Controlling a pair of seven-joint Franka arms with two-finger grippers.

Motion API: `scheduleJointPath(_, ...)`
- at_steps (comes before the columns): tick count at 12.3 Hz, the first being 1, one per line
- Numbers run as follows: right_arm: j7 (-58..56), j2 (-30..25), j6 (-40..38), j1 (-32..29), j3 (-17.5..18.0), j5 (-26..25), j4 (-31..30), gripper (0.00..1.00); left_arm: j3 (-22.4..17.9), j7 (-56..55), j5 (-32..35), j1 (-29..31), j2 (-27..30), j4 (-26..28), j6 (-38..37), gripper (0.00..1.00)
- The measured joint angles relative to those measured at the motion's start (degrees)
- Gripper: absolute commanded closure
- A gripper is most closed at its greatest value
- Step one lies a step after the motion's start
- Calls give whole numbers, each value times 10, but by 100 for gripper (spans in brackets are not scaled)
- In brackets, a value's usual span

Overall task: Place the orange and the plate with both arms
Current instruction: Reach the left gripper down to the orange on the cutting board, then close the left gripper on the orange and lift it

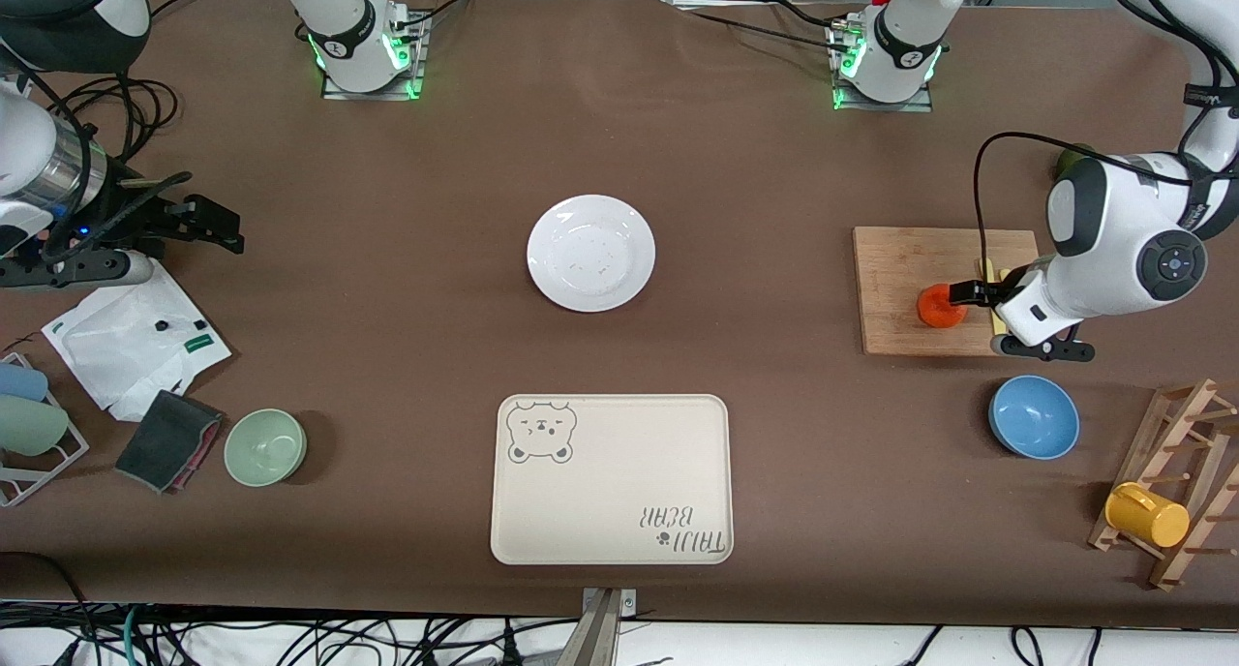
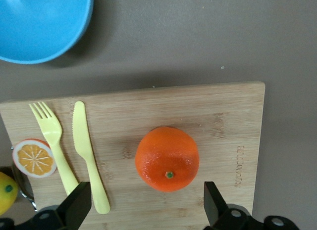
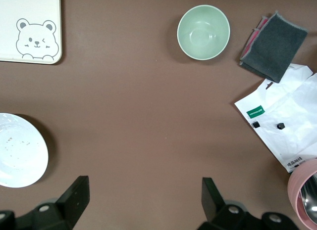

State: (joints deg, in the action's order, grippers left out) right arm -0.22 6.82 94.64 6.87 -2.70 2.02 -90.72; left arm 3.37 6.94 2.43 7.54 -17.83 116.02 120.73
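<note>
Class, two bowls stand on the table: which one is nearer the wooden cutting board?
The blue bowl, just below the cutting board at the left arm's end. The green bowl stands at the right arm's end.

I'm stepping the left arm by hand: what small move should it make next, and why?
Probably lower the left gripper straight down around the small round orange fruit. Its fingers stand open and above the fruit, which sits free on the wooden cutting board, beside the yellow plastic knife. The right gripper waits, open, over bare table.

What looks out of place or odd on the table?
Nothing is spilled or broken. The plate shows faint specks on its surface, and a yellow cup lies on its side in the wooden rack.
</note>
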Motion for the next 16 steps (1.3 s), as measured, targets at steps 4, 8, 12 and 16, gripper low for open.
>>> scheduleJointPath(4, 0, 0, 0, 0, -1, 0, 0, 0, 4, -4, 0, -3, 0, 48, 61, 0)
scheduleJointPath(8, 0, 0, 0, 0, -1, 0, 0, 0, 5, -4, 0, -2, -1, 79, 111, 0)
scheduleJointPath(12, 0, 0, 0, 0, -1, 0, 0, 0, 4, -5, 0, -1, -3, 106, 150, 0)
scheduleJointPath(16, 0, 0, 0, 0, -3, 0, 0, 0, 4, -7, 0, 2, -18, 112, 178, 0)
